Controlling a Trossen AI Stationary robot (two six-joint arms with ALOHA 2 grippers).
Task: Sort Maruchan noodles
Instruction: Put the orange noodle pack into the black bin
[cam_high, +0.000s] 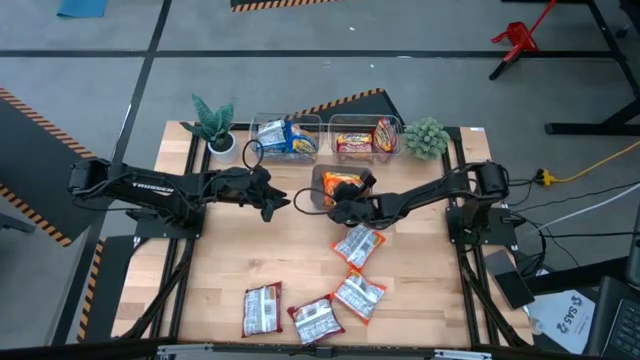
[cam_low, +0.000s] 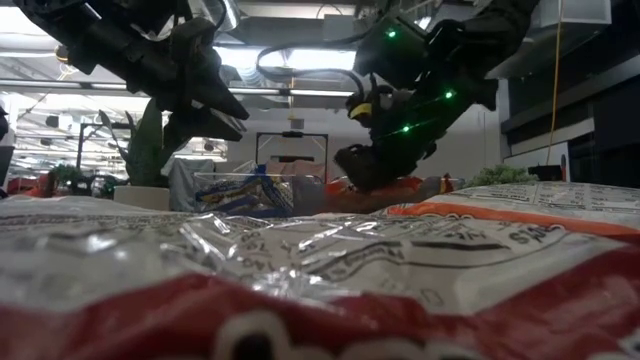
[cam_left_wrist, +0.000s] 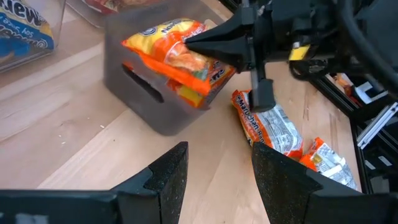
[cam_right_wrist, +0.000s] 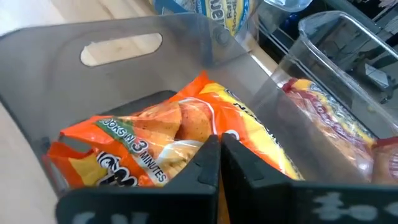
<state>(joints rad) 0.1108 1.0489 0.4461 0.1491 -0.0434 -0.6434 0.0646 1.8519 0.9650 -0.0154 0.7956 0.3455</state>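
Four packets (cam_high: 357, 246) loose on the table (cam_high: 215, 265), spread from centre down toward six o'clock, red-white and brownish-white. One orange packet (cam_right_wrist: 180, 146) sitting in the dark grey tray (cam_high: 318, 180) just past centre toward twelve o'clock. Right gripper (cam_high: 338, 211) low at the tray's six o'clock rim, fingers pressed together, tips right over the tray, an orange packet pinched between them. Left gripper (cam_high: 281, 203) hanging at the tray's nine o'clock side, fingers spread, holding nothing. Blue-white packets (cam_high: 285, 137) in a clear bin (cam_high: 262, 126) at twelve o'clock, red ones (cam_high: 357, 143) in the second clear bin (cam_high: 362, 122) beside it toward one o'clock. Small potted plants (cam_high: 213, 124) flanking the bins at eleven and two o'clock.
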